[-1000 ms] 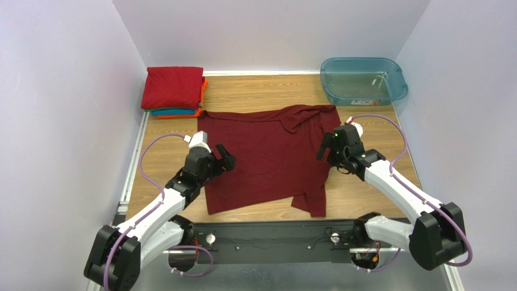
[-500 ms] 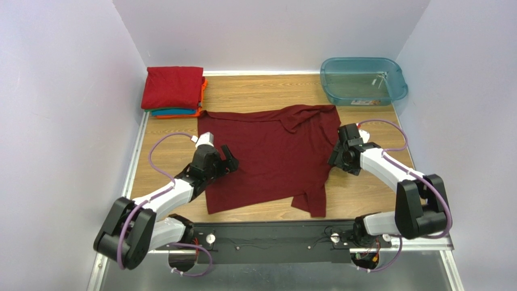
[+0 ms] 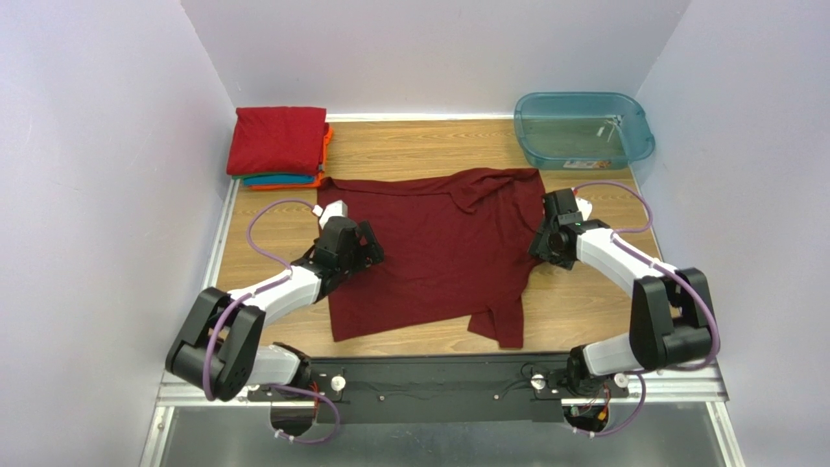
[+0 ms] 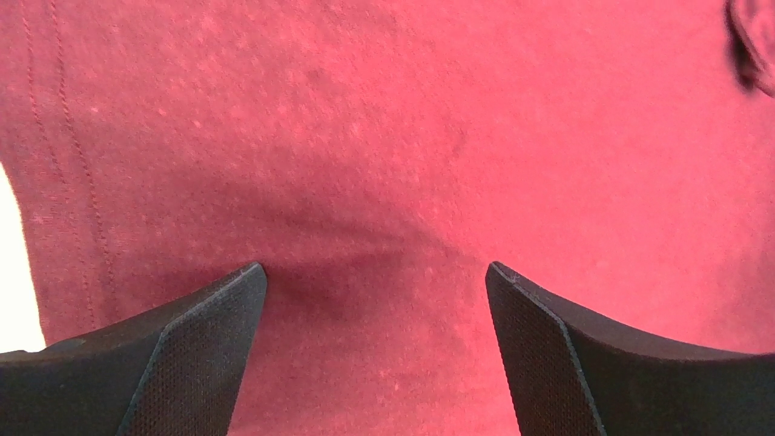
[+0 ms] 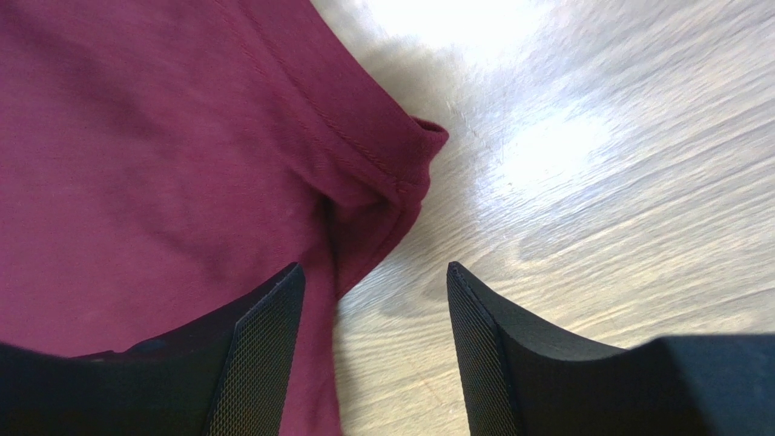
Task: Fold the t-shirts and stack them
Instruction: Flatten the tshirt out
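Folded stack [image 3: 280,146], far left corner: red on top, teal and orange beneath. Left gripper [image 3: 363,247], fingers spread, tips down on the left part of the maroon shirt [image 3: 438,243], which lies spread out at centre. Right gripper [image 3: 542,243], fingers spread, astride the shirt's right hem; tub [image 3: 583,129] far right.

Spread t-shirt [image 3: 429,248] plain dark maroon; far-left folded t-shirts [image 3: 280,144] red, teal, orange; tub [image 3: 583,126] translucent teal; table [image 3: 419,146] pale woodgrain.
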Robot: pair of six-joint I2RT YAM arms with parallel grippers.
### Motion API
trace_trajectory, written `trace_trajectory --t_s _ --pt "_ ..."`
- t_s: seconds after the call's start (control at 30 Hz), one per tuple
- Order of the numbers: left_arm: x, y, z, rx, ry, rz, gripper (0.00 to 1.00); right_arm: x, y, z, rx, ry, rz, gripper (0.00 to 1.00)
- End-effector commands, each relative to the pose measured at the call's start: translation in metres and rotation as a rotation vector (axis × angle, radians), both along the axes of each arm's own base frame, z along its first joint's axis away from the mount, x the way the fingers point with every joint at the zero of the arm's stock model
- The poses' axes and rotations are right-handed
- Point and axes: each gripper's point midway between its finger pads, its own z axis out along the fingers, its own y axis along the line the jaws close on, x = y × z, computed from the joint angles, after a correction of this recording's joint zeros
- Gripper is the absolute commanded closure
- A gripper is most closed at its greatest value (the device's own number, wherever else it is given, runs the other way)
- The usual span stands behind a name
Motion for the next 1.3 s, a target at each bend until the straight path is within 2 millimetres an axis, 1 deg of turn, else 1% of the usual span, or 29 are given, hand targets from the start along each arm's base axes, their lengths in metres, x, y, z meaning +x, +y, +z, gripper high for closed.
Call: trace_trajectory --t_s 0.0,0.07,0.1,0.13,0.23,0.27,0.33,0.37,0.5,0.53,0.57,0.63,0.7,0.73,0.8,0.83,0.87,0.9,1.0,1.03,1.07,1.1,1.13,1.17,1.2,1.23,1.27 --pt "0.006 0.022 -0.010 0.091 0.046 0.076 0.02 0.008 -0.008 0.025 -0.019 -0.100 -0.011 0.34" --pt "0.009 0.025 -0.014 0.093 0.067 0.090 0.02 0.009 -0.013 0.031 -0.019 -0.122 -0.028 0.34" --pt "0.013 0.033 -0.014 0.092 0.070 0.115 0.02 0.008 -0.015 0.032 -0.022 -0.124 -0.034 0.34" --pt "0.014 0.036 -0.016 0.093 0.077 0.127 0.02 0.007 -0.019 0.031 -0.026 -0.123 -0.044 0.34" --pt "0.026 0.047 -0.010 0.088 0.066 0.169 0.02 0.001 -0.025 0.025 -0.030 -0.100 -0.065 0.34" --pt "0.028 0.047 -0.009 0.083 0.064 0.162 0.02 0.000 -0.024 0.021 -0.025 -0.086 -0.063 0.34" --pt "0.036 0.046 -0.006 0.082 0.057 0.153 0.02 -0.001 -0.020 0.016 -0.009 -0.066 -0.051 0.34" --pt "0.039 0.044 -0.003 0.078 0.050 0.141 0.02 -0.003 -0.016 0.008 0.009 -0.038 -0.037 0.34" --pt "0.041 0.037 -0.006 0.062 0.056 0.116 0.02 0.004 -0.004 -0.003 0.060 -0.012 -0.002 0.37" --pt "0.041 0.037 -0.008 0.060 0.058 0.113 0.02 0.009 -0.001 -0.003 0.074 -0.025 0.007 0.37" --pt "0.041 0.036 -0.010 0.058 0.062 0.109 0.02 0.010 0.006 -0.005 0.107 -0.021 0.028 0.38" --pt "0.040 0.036 -0.012 0.062 0.069 0.107 0.02 0.015 0.013 -0.009 0.140 -0.025 0.046 0.40" --pt "0.040 0.038 -0.011 0.065 0.065 0.110 0.02 0.017 0.014 -0.013 0.141 -0.022 0.044 0.43" --pt "0.040 0.038 -0.011 0.066 0.063 0.112 0.02 0.019 0.014 -0.017 0.140 -0.019 0.038 0.48" --pt "0.040 0.040 -0.012 0.071 0.063 0.116 0.02 0.024 0.013 -0.016 0.139 -0.029 0.032 0.58" --pt "0.040 0.040 -0.012 0.073 0.065 0.115 0.02 0.027 0.013 -0.016 0.135 -0.038 0.034 0.67" --pt "0.041 0.041 -0.011 0.073 0.062 0.117 0.02 0.028 0.011 -0.017 0.123 -0.037 0.027 0.72" --pt "0.041 0.041 -0.011 0.073 0.062 0.118 0.02 0.031 0.011 -0.016 0.120 -0.043 0.027 0.80" --pt "0.042 0.045 -0.012 0.078 0.064 0.123 0.02 0.034 0.012 -0.010 0.119 -0.059 0.046 0.92" --pt "0.042 0.047 -0.012 0.081 0.062 0.125 0.02 0.035 0.013 -0.007 0.121 -0.065 0.055 0.98" --pt "0.042 0.047 -0.012 0.082 0.062 0.125 0.02 0.035 0.011 -0.004 0.117 -0.074 0.049 0.99" --pt "0.042 0.049 -0.011 0.083 0.060 0.128 0.02 0.035 0.010 0.005 0.113 -0.094 0.049 0.99" --pt "0.042 0.049 -0.012 0.085 0.062 0.129 0.02 0.031 0.007 0.010 0.096 -0.077 0.045 0.99" --pt "0.042 0.051 -0.011 0.087 0.058 0.133 0.02 0.029 -0.003 0.016 0.050 -0.076 0.019 0.99" --pt "0.042 0.053 -0.010 0.093 0.057 0.137 0.02 0.026 -0.009 0.022 0.020 -0.070 0.009 0.99" --pt "0.042 0.054 -0.009 0.095 0.053 0.142 0.02 0.021 -0.015 0.037 -0.012 -0.064 -0.005 0.99" --pt "0.043 0.057 -0.009 0.101 0.050 0.147 0.02 0.018 -0.027 0.043 -0.070 -0.061 -0.034 0.99"
